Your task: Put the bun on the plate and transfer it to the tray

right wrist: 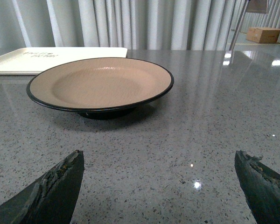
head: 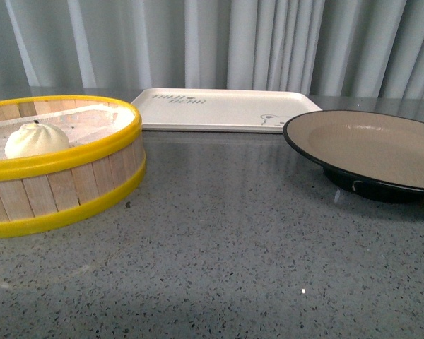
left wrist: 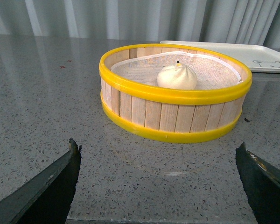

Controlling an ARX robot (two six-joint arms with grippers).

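Find bun (left wrist: 177,77) on the white liner inside the yellow-rimmed steamer basket (left wrist: 172,116), at left on the countertop (head: 219,247), well apart from the bare plate (right wrist: 100,84) at right and the tray (head: 226,109) behind both. Log left gripper (left wrist: 157,145) spread wide facing the basket and right gripper (right wrist: 158,156) spread wide facing the plate, both holding nothing. Treat bun as probably light, soft, a bit tacky and easily dented: pinch gently low on the round sides, not the pleated top, and take plate by its stiff black rim.
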